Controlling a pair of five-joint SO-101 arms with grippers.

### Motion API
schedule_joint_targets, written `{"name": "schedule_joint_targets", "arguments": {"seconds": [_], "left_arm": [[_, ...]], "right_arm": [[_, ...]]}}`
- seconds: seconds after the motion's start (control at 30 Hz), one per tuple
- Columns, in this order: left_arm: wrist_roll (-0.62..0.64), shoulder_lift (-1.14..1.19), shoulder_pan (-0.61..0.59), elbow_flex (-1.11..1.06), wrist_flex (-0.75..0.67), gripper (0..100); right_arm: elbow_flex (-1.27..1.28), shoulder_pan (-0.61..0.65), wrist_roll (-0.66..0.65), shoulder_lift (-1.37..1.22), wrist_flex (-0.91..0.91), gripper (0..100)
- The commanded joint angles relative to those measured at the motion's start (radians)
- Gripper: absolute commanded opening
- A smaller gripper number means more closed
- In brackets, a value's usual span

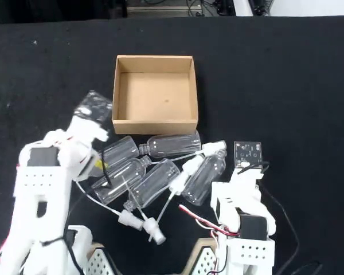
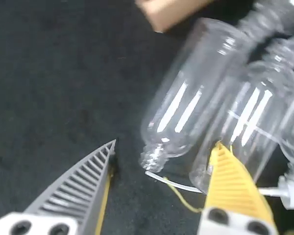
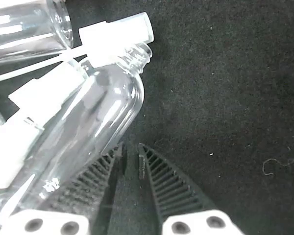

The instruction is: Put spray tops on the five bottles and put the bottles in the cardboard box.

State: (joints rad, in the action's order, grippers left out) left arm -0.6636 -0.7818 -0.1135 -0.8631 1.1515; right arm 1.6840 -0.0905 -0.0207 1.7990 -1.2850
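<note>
Several clear bottles lie in a cluster on the black table, in front of the open, empty cardboard box. None has a spray top screwed on. White spray tops with long dip tubes lie loose among them, two at the near side and three by the right-hand bottle. My left gripper is open, its grey and yellow fingers either side of the open neck of the leftmost bottle. My right gripper is shut and holds nothing, just beside the body of the right-hand bottle, across whose neck a spray top lies.
The left arm stands left of the cluster and the right arm at its right. Open black table surrounds the box. A thin white dip tube lies under the left gripper.
</note>
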Motion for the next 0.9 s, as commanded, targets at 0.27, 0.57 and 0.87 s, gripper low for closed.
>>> {"name": "schedule_joint_targets", "arguments": {"seconds": [0.27,0.57,0.87], "left_arm": [[-0.135,0.338,0.067,0.166,-0.046,28],[-0.141,0.562,0.065,0.283,-0.063,28],[-0.143,0.664,0.064,0.303,-0.064,28]], "right_arm": [[-0.001,-0.021,-0.005,0.099,-0.023,1.1],[-0.001,-0.021,-0.005,0.099,-0.023,1.1],[-0.001,-0.021,-0.005,0.099,-0.023,1.1]]}}
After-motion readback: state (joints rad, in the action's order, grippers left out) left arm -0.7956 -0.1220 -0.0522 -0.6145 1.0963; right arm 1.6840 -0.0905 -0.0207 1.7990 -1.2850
